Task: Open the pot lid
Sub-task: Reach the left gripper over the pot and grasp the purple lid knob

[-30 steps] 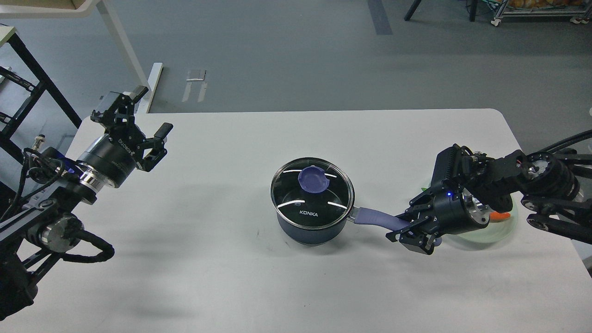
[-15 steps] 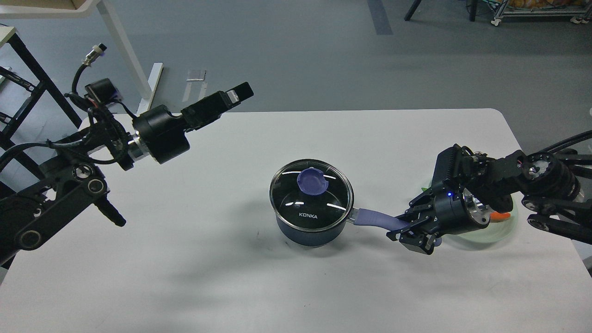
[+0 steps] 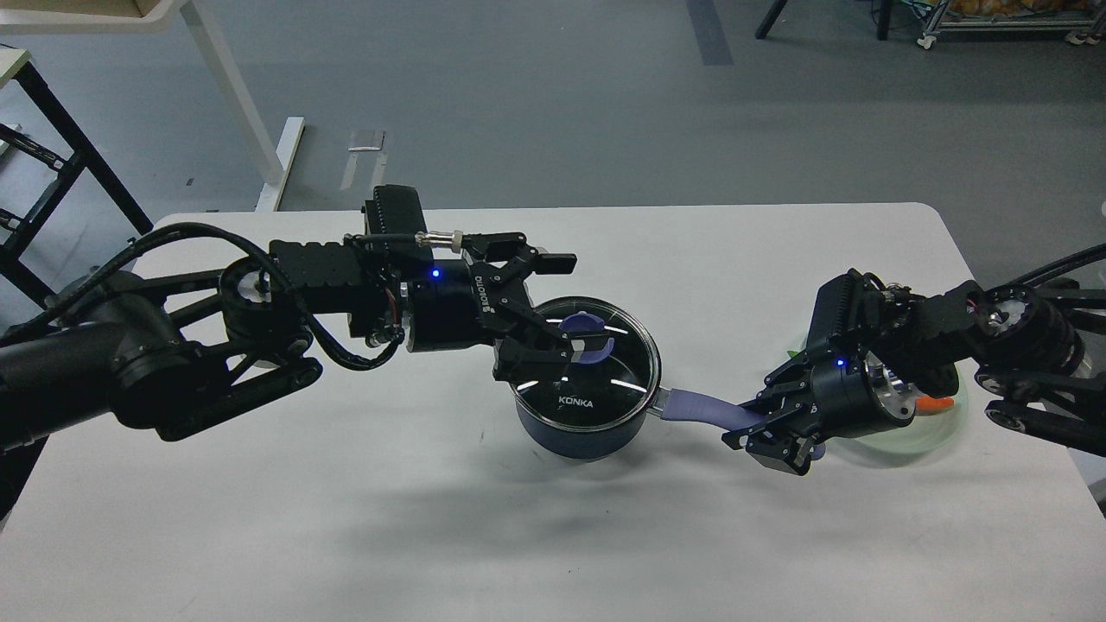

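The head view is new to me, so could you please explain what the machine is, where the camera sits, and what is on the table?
The camera sits on a humanoid robot's head, looking down at a white table. The two black arms are its own. The right gripper is closed on the pot handle, steadying the pot. The left gripper is open over the glass lid, one finger over the purple knob, not yet closed. A green plate with something orange lies behind the right arm.

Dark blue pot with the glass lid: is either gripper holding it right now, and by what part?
The right gripper is shut on the purple handle of the dark blue pot, at its end. The left gripper holds nothing, open above the lid.
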Controlling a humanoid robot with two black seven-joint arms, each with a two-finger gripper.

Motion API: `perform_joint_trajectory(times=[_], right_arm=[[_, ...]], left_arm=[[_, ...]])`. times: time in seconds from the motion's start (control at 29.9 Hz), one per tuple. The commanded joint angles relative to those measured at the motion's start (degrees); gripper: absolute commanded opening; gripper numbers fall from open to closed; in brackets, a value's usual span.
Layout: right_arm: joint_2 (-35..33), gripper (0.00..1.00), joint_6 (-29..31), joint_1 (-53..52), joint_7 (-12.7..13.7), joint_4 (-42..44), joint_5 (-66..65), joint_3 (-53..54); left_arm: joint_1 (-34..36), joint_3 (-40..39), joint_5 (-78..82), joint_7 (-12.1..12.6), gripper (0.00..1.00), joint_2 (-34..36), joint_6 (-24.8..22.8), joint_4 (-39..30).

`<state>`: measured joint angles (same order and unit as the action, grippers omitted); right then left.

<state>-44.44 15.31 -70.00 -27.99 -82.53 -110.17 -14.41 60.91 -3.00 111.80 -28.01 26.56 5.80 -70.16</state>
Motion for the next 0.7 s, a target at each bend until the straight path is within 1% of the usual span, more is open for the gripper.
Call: perform_joint_trajectory(times=[0.0, 0.1, 0.4, 0.53, 0.67], right_arm=[[0.0, 0.31, 0.1, 0.0, 0.0, 0.0, 0.0, 0.0], [0.0, 0.31, 0.0, 0.0, 0.0, 0.0, 0.0, 0.0], [0.1, 0.31, 0.0, 0.1, 0.0, 0.0, 0.0, 0.0], [0.1, 0.31, 0.1, 0.1, 0.0, 0.1, 0.0, 0.0], [0.0, 0.31, 0.0, 0.1, 0.0, 0.1, 0.0, 0.0]], left_arm=[[0.4, 0.7, 3.2, 0.0, 0.99, -3.8, 1.6, 6.5], [0.4, 0.9, 3.4, 0.0, 0.99, -5.0, 1.8, 9.2], [-0.7, 1.3, 3.0, 0.0, 0.99, -6.0, 1.5, 9.3], [-0.8, 3.6, 2.5, 0.0, 0.99, -6.4, 1.4, 9.4], [-1.6, 4.1, 2.5, 0.0, 0.99, -6.9, 1.4, 10.5]])
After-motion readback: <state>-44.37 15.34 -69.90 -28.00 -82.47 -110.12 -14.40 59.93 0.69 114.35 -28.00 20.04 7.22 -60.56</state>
